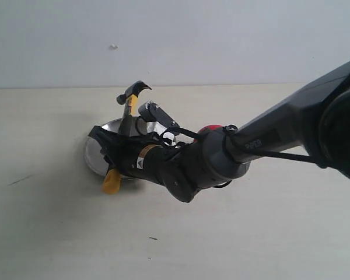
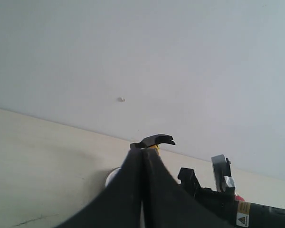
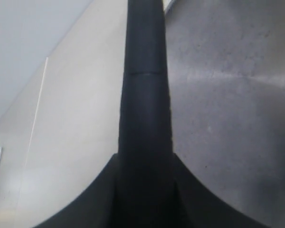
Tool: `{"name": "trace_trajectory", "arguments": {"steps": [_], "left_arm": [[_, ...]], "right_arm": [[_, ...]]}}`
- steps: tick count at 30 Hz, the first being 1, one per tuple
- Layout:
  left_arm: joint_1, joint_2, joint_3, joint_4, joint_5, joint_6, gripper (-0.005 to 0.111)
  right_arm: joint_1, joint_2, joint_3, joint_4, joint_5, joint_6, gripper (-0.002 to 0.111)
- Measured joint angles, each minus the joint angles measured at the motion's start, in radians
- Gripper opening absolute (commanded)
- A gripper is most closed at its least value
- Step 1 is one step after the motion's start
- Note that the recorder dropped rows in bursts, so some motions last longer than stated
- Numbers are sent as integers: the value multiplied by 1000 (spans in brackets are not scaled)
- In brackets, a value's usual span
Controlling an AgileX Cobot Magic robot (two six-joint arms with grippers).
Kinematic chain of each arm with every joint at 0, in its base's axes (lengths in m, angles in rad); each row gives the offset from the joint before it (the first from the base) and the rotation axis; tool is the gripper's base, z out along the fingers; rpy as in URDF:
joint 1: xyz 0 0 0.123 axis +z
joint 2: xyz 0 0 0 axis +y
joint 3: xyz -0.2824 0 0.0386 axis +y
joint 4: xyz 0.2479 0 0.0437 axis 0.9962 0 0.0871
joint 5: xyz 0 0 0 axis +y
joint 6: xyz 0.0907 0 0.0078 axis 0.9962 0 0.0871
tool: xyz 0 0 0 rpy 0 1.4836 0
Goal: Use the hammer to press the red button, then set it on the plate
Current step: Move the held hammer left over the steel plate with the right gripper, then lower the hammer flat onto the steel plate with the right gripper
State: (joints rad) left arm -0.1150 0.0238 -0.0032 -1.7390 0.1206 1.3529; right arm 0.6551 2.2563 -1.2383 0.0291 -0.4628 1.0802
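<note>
The hammer [image 1: 131, 102] slants steeply over the silver plate [image 1: 95, 153], its dark head up and its yellow looped end [image 1: 111, 182] low by the plate's near rim. My right gripper [image 1: 119, 153] reaches across from the right and is shut on the black handle [image 3: 145, 71], with the plate's grey surface [image 3: 228, 118] right behind it. The red button [image 1: 209, 129] peeks out behind the right arm. My left gripper [image 2: 142, 154] is shut and holds nothing; it stays off to the left, facing the hammer head [image 2: 156, 140] and the plate's edge [image 2: 111, 176].
The pale table [image 1: 58, 233] spreads around the plate on the left and front. A plain light wall [image 1: 221, 41] rises behind the table's far edge. The right arm's dark body [image 1: 280, 134] spans the right half of the scene above the button.
</note>
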Motion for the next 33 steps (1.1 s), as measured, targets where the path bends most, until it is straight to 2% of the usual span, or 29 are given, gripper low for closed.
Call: {"name": "trace_trajectory", "arguments": {"steps": [7,18,26,33], "left_arm": [[0,0,0,0,0,0,1],[0,0,0,0,0,0,1],[0,0,0,0,0,0,1],[0,0,0,0,0,0,1]], "right_arm": [[0,30,-54,0,103,12,0],[-6,32,-56,0,159,14,0],[-6,32,-62,0,173,14,15],[-6,32,-94,-35,235,14,16]]}}
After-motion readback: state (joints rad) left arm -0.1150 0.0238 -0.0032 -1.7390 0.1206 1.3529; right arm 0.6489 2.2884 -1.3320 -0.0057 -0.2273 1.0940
